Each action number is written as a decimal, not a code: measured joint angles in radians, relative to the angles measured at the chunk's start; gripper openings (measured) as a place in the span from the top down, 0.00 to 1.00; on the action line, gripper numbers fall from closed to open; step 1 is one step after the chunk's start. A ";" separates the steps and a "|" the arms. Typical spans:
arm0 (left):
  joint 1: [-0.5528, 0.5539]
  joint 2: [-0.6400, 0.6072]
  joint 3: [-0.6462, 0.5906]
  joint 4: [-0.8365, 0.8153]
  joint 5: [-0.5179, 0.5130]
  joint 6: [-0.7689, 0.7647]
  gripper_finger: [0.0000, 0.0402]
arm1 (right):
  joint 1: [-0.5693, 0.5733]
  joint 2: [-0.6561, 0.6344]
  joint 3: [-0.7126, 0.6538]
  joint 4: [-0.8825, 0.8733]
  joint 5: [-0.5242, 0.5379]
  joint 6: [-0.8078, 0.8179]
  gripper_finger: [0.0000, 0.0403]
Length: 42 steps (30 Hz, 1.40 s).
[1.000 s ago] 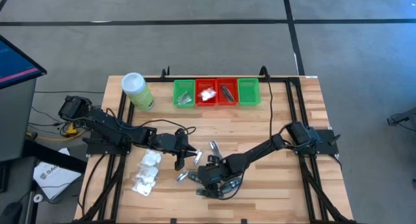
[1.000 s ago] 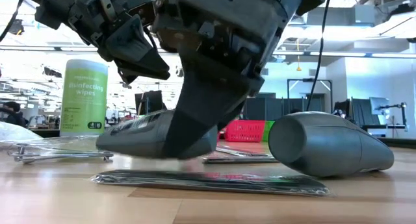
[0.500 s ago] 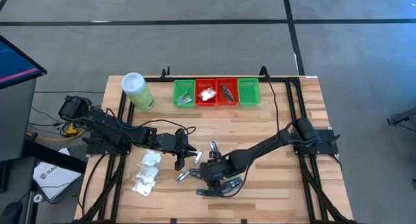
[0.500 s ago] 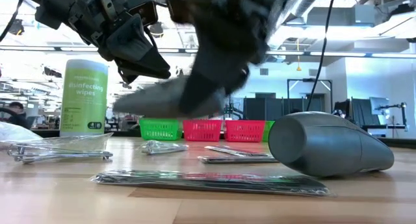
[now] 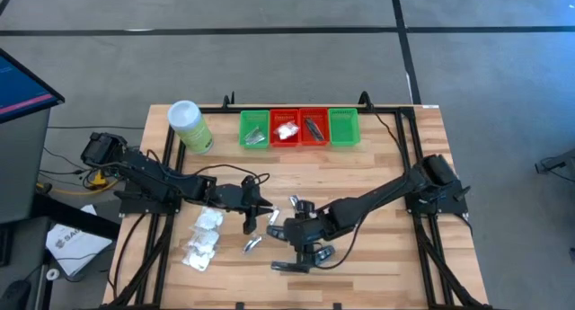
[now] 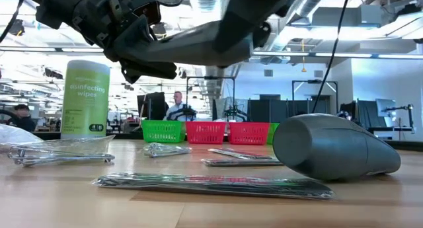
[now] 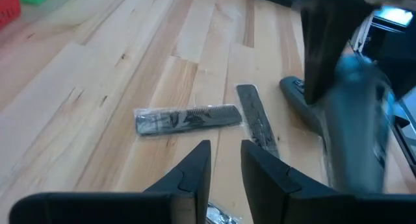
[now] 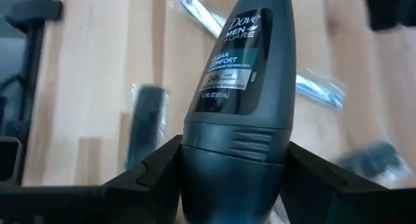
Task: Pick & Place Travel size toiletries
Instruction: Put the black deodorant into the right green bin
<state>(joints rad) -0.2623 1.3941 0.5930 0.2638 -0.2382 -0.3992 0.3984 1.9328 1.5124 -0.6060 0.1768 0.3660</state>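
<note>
My right gripper (image 5: 289,227) hangs over the table's middle, shut on a dark grey Dove deodorant (image 8: 238,68), which shows high above the table in the low view (image 6: 198,46). A second grey deodorant (image 6: 334,149) lies on its side on the table. My left gripper (image 7: 225,169) hovers left of the right one, open by a narrow gap, with nothing between its fingers. Below it lie a packed dark comb (image 7: 188,118) and another dark piece (image 7: 257,123). White packets (image 5: 205,234) lie flat near the left edge. My right gripper pinches the deodorant's wide end (image 8: 234,156) between its two fingers, one on each side. The fingers slant down from the table's right side, and the bottle sticks out forward past their tips. It hangs roughly level, lifted clear of the table.
A row of green (image 5: 254,128), red (image 5: 285,128), red (image 5: 314,128) and green (image 5: 344,126) trays stands at the far edge, with a light-green wipes canister (image 5: 189,124) to their left. A long dark packet (image 6: 211,185) lies near the front edge.
My right gripper has risen from the table with the deodorant, going a little toward the far edge. The deodorant, which lay on the table, now hangs clear and about level.
</note>
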 joint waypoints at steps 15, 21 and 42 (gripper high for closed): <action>0.000 0.000 0.000 0.009 -0.003 0.001 0.81 | -0.033 -0.147 0.000 -0.328 0.231 0.083 0.52; 0.000 0.000 0.000 0.010 -0.006 0.001 0.81 | -0.076 -0.197 -0.005 -0.460 0.343 0.143 0.52; 0.000 0.000 0.000 0.024 -0.022 0.001 0.81 | -0.391 -0.605 -0.530 -0.089 0.368 0.148 0.52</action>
<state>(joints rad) -0.2623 1.3941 0.5934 0.2878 -0.2607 -0.3981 0.0073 1.3274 0.9829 -0.6951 0.5451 0.5140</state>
